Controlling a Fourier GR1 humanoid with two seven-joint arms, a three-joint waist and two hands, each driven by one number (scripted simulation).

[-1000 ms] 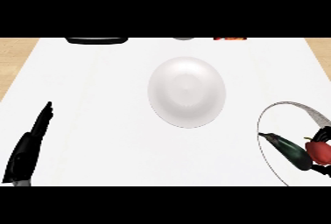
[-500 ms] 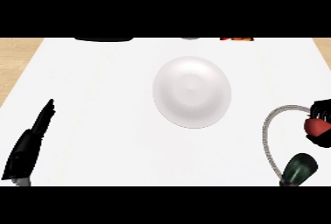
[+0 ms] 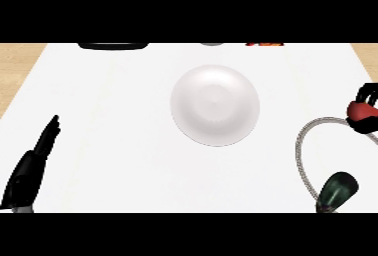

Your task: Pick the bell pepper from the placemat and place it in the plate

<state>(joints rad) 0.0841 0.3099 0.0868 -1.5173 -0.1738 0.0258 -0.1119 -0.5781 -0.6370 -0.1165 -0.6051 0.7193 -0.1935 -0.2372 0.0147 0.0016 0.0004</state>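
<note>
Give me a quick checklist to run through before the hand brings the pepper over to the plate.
1. Pepper held: ok. The right hand curls round the red pepper at the view's right edge.
2. Pepper lifted off the mat: cannot tell. It shows near the mat's far rim, but its height is unclear.
3. Plate ready: ok. Nothing lies on it.
4. Way to the plate: ok. Only bare counter lies between pepper and plate.
5. Left hand out of the way: ok. It rests open at the lower left, apart from the plate.
6. Dark green vegetable: ok. It lies on the mat, apart from the right hand.
</note>
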